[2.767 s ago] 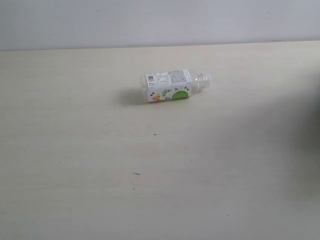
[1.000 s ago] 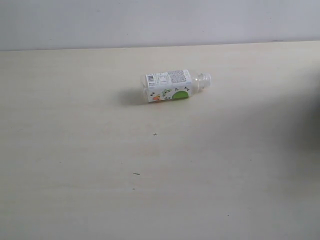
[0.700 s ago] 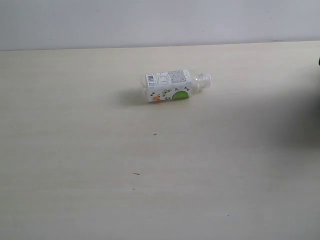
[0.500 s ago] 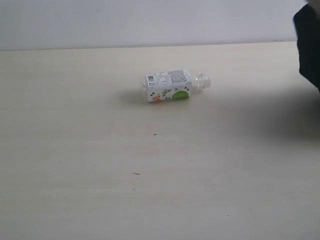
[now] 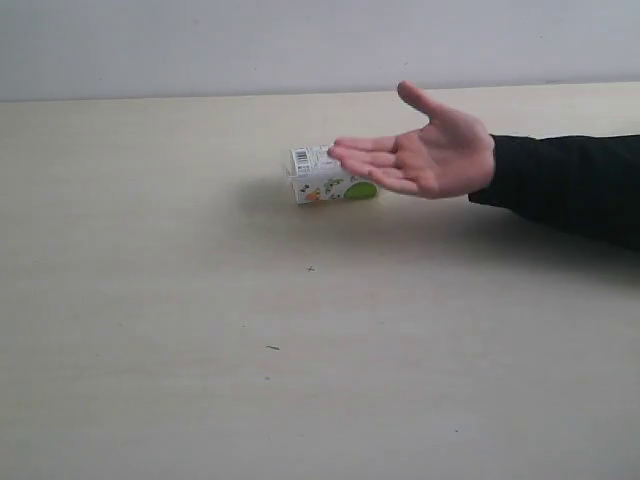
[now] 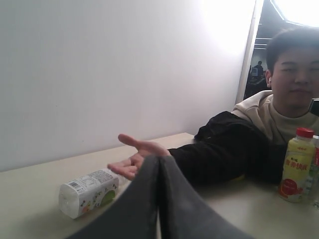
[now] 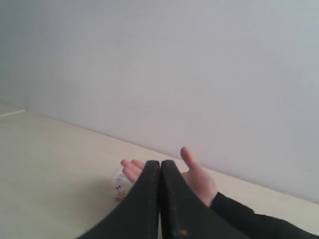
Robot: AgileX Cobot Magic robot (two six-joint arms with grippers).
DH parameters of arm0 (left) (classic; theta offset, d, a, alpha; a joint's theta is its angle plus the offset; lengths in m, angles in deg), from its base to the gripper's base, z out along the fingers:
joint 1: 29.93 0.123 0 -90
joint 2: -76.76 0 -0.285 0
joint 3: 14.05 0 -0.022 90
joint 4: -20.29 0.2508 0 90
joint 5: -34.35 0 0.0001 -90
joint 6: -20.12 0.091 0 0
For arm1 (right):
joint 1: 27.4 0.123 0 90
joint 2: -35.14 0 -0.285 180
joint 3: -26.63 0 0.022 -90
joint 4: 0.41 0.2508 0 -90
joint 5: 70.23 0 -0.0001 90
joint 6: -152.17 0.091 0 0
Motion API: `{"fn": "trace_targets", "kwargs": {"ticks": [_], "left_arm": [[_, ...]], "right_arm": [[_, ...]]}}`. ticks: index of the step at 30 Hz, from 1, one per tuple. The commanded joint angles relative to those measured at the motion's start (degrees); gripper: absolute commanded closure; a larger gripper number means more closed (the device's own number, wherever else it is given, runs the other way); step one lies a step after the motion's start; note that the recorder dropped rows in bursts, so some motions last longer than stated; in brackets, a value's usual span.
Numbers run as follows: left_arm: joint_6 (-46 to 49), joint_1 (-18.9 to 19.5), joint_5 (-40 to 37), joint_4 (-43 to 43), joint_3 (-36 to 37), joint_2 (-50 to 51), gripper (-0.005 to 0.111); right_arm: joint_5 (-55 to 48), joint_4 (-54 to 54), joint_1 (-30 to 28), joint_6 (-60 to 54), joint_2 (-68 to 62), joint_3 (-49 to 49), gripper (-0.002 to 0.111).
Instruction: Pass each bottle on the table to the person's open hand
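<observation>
A squarish white-labelled capless bottle (image 5: 322,178) lies on its side on the pale table (image 5: 200,330); its neck end is hidden behind the person's open hand (image 5: 420,155), held palm up on a black-sleeved arm (image 5: 570,185). The left wrist view shows the same bottle (image 6: 87,192) and hand (image 6: 134,159) beyond my left gripper (image 6: 159,160), which is shut with nothing in it. My right gripper (image 7: 160,163) is also shut and empty, with the hand (image 7: 199,181) and bottle (image 7: 121,185) behind it. Neither gripper appears in the exterior view.
In the left wrist view a yellow bottle with a red cap (image 6: 296,164) stands on the table beside the seated person (image 6: 289,99). A light wall (image 5: 300,40) runs behind the table's far edge.
The person's black-sleeved arm has come in from the right and now holds an open hand over the bottle's neck end. The bottle has not moved.
</observation>
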Motion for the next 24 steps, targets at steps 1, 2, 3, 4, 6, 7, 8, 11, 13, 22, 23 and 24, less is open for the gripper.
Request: {"fn": "trace_targets", "kwargs": {"ticks": [1,2,3,4,6,7,8,11,13,22,23,24], "left_arm": [[-0.2,-0.3,0.1,-0.3,0.2,-0.4,0.107],[-0.2,-0.3,0.1,-0.3,0.2,-0.4,0.107],[-0.2,-0.3,0.1,-0.3,0.2,-0.4,0.107],[-0.2,-0.3,0.1,-0.3,0.2,-0.4,0.107],[-0.2,-0.3,0.1,-0.3,0.2,-0.4,0.107],[-0.2,-0.3,0.1,-0.3,0.2,-0.4,0.107],[-0.2,-0.3,0.1,-0.3,0.2,-0.4,0.107],[-0.2,-0.3,0.1,-0.3,0.2,-0.4,0.107],[-0.2,-0.3,0.1,-0.3,0.2,-0.4,0.107],[-0.2,-0.3,0.1,-0.3,0.2,-0.4,0.107],[-0.2,-0.3,0.1,-0.3,0.2,-0.4,0.107],[-0.2,-0.3,0.1,-0.3,0.2,-0.4,0.107]], "right_arm": [[0.4,-1.6,-0.2,-1.1,0.2,0.2,0.108],[0.4,-1.6,-0.2,-1.1,0.2,0.2,0.108],[0.4,-1.6,-0.2,-1.1,0.2,0.2,0.108],[0.4,-1.6,-0.2,-1.1,0.2,0.2,0.108],[0.4,-1.4,-0.2,-1.1,0.2,0.1,0.108],[0.4,-1.2,-0.2,-1.1,0.2,-0.2,0.108],[0.4,-1.2,-0.2,-1.1,0.2,-0.5,0.108],[0.3,-1.2,-0.2,-1.1,0.2,-0.8,0.108],[0.3,-1.2,-0.2,-1.1,0.2,-0.8,0.108],[0.3,-1.2,-0.2,-1.1,0.2,-0.8,0.108],[0.3,-1.2,-0.2,-1.2,0.2,-0.8,0.108],[0.6,-1.2,-0.2,-1.7,0.2,-0.8,0.108]]}}
